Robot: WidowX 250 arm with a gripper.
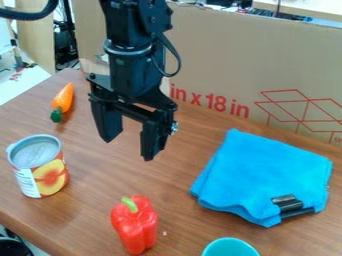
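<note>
Okay, my gripper (129, 149) hangs released over the table (187, 220), fingers spread, nothing between them. Just to its near side I have the pepper (136, 227), long axis near to far, stem at the far end; standing or lying, I can't tell. Left is the upright can (40, 167), then the carrot (63, 100), far left; right, the cloth (264, 175); near right, the cup (230, 246). The can's label (51, 176) pictures fruit; red print marks the cardboard (220, 55).

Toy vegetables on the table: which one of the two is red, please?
The red one is the pepper, with a light green stem, nearer the camera. The other, the carrot, is orange with a dark green top and lies farther back.
</note>
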